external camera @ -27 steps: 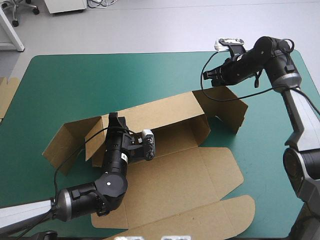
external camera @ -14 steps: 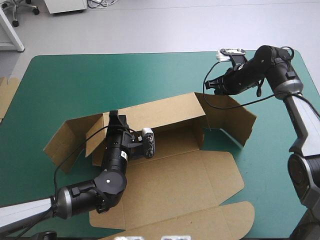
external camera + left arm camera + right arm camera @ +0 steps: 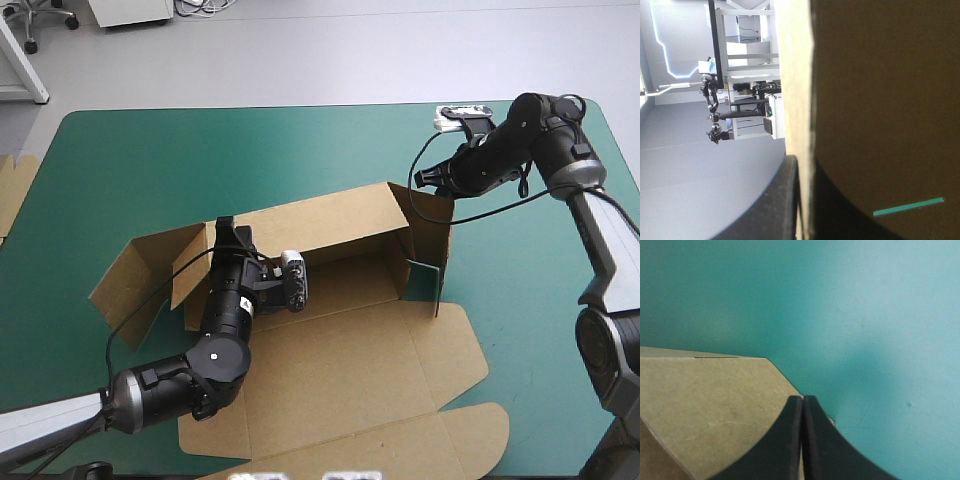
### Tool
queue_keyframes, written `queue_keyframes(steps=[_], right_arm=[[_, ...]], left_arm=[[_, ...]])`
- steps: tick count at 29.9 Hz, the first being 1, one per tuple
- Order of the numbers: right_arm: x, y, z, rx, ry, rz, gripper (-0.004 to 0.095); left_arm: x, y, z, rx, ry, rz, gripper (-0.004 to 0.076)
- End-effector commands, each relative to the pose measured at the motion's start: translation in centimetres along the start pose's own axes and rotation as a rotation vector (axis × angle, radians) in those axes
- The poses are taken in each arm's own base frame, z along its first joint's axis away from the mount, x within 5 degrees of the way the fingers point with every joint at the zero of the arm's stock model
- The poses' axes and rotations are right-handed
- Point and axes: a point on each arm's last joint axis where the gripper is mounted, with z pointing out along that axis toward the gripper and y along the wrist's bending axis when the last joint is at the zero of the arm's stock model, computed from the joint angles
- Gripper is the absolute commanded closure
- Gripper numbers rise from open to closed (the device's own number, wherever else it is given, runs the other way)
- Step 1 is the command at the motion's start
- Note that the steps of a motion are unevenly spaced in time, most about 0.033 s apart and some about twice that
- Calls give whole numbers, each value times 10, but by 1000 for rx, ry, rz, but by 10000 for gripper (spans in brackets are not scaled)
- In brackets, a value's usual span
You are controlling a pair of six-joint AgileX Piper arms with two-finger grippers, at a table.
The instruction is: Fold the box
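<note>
The brown box [image 3: 340, 225] lies mid-table with its back wall raised and its lid [image 3: 350, 380] flat toward the front edge. Its right end flap [image 3: 428, 250] stands upright and its left end flap [image 3: 135, 280] leans outward. My left gripper [image 3: 228, 232] is at the left end of the back wall. In the left wrist view the left gripper [image 3: 800, 160] is shut on the box, with the board's edge [image 3: 795, 90] between the fingers. My right gripper [image 3: 422, 180] is at the right flap's top far corner. The right gripper [image 3: 802, 399] is shut, with the flap [image 3: 710, 405] beside and under it.
A piece of more brown board [image 3: 15, 190] shows at the table's left edge. Bare teal-green cover [image 3: 200, 150] lies beyond the box toward the far edge, and more to the right of the box [image 3: 530, 300].
The right end flap has swung from lying outward to standing upright against the box's end. My right gripper has shifted slightly with it. The left gripper has kept its hold.
</note>
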Motion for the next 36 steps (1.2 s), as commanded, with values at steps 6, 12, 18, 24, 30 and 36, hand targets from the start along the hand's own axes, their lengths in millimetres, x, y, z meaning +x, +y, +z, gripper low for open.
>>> queue_keyframes(steps=[6, 12, 18, 24, 30, 36], right_arm=[[21, 13, -27, -60, -24, -15, 925], [36, 22, -43, -86, -82, -46, 925], [49, 25, -49, -81, -116, -73, 925], [60, 26, -32, -137, -92, -93, 925], [63, 28, -27, -169, -97, -143, 888], [65, 30, -29, -180, -88, -166, 663]], left_arm=[[0, 5, -2, 9, -19, -51, 734], [-1, 5, -2, 11, -23, -72, 734], [-1, 5, -2, 15, -23, -74, 734], [0, 4, -2, 19, -17, -79, 734], [0, 4, -2, 18, -15, -79, 734], [0, 4, -2, 18, -13, -81, 734]])
